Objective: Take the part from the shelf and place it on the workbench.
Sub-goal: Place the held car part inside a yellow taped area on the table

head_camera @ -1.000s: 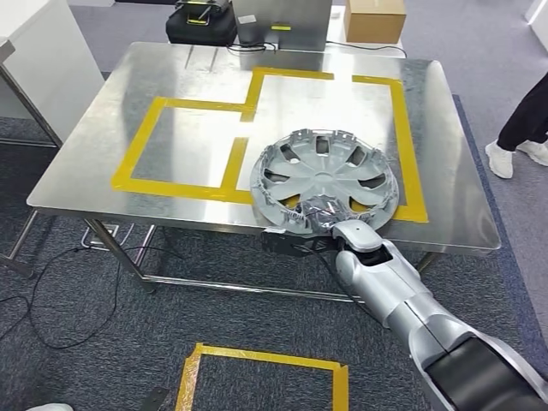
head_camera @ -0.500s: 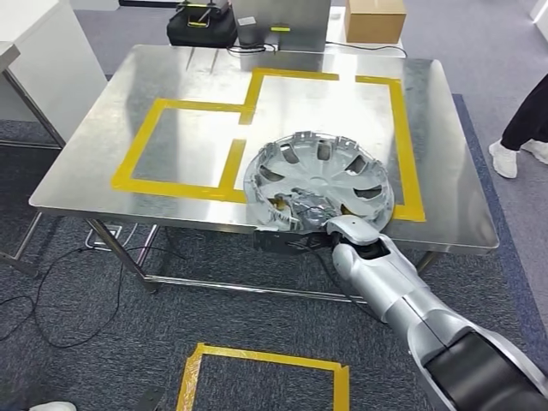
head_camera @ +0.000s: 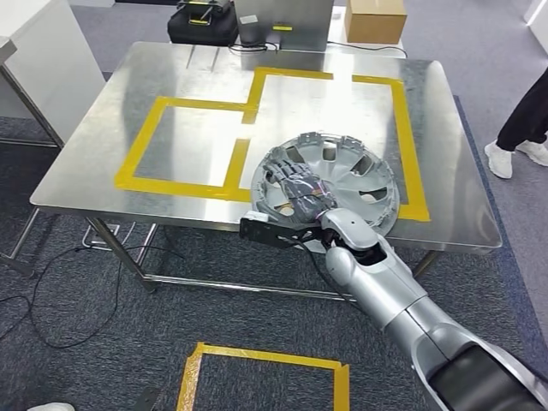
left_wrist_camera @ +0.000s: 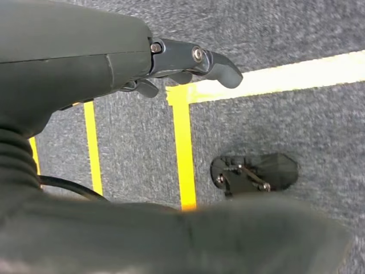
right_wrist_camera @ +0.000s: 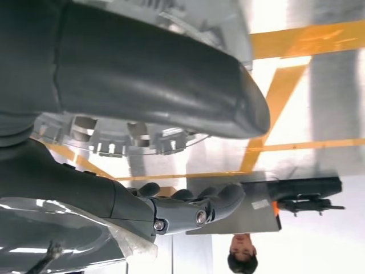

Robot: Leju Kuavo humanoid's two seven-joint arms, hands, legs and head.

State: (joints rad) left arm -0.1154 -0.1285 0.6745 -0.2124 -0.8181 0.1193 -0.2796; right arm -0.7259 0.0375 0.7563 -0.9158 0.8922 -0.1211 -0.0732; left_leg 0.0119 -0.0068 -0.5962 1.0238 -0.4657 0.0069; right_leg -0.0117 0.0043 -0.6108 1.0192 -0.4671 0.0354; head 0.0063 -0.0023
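The part is a silver wheel cover (head_camera: 352,175) lying flat on the steel workbench (head_camera: 193,137), inside the right yellow-taped box near the front edge. My right hand (head_camera: 294,184) is over its near left side with fingers spread, gripping nothing that I can see. In the right wrist view the cover's clipped rim (right_wrist_camera: 129,140) shows in the gap between the thick thumb and the straight fingers (right_wrist_camera: 189,208). My left hand (left_wrist_camera: 181,63) hangs over the carpet and holds nothing.
Yellow tape marks boxes on the bench. A black case (head_camera: 200,21) and a cardboard box (head_camera: 375,17) stand beyond its far edge. A person's legs (head_camera: 523,128) are at the right, a white cabinet (head_camera: 38,68) at the left. Floor tape (head_camera: 265,377) and cables (head_camera: 64,291) lie below.
My right hand rose from the cover's near rim at the bench edge to above the cover, fingers now spread. The cover lies about where it was on the bench.
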